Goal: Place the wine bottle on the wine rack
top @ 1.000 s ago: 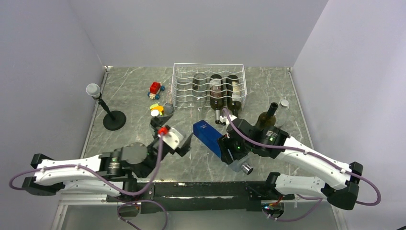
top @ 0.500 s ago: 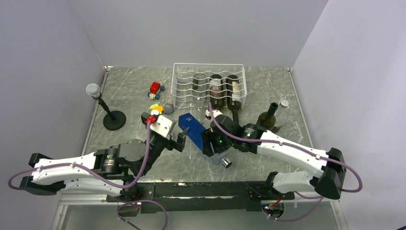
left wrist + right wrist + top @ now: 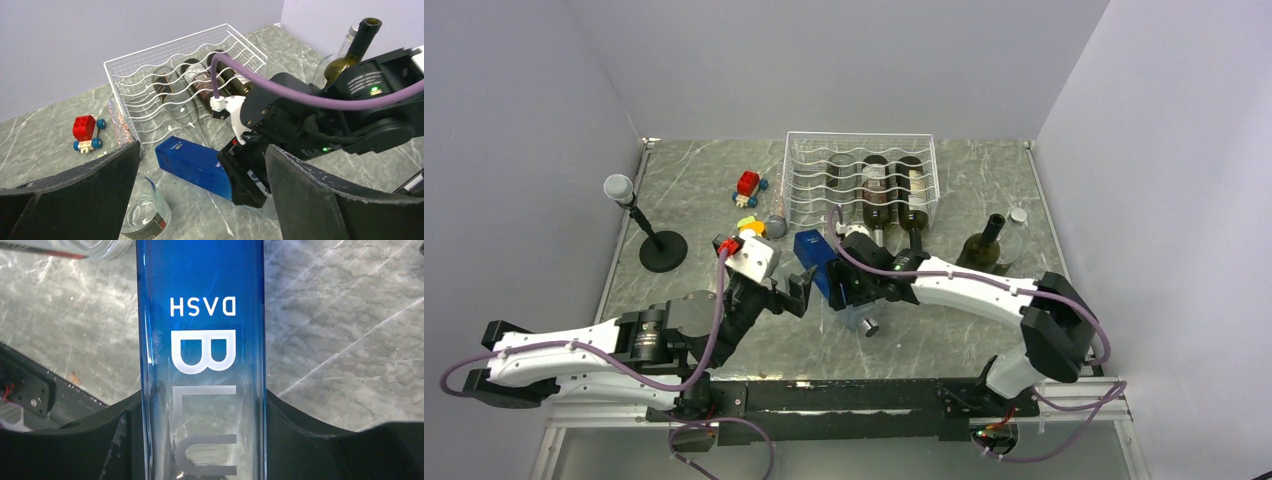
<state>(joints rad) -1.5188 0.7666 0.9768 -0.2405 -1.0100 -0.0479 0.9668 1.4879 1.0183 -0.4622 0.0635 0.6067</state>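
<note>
Far left of the wine rack (image 3: 807,185), one microphone (image 3: 619,188) is standing on its round base. Nearer to the rack's left side, one red toy car (image 3: 748,184) is lying, and in front of it some small coloured pieces (image 3: 749,228) that are too small to make out. One clear glass (image 3: 776,226) is lying just beside the rack's front left corner; in the left wrist view the frame edge is cutting it off. In front of the rack, the left gripper (image 3: 786,293) is hovering with its jaws wide apart and holding nothing. Just right of it, the right gripper (image 3: 842,283) is clamping the one blue bottle (image 3: 810,253) across its body, so this bottle is sitting in front of the rack, not in it. The gripper is hiding the bottle's middle, and I cannot tell if it is touching the table. In the right wrist view the bottle's lettering is running out of the frame. Three bottles (image 3: 876,190) are lying in the rack's right grooves. Right of the rack, one open olive bottle (image 3: 984,245) is standing and is partly hiding one clear bottle (image 3: 1016,222) behind it.
</note>
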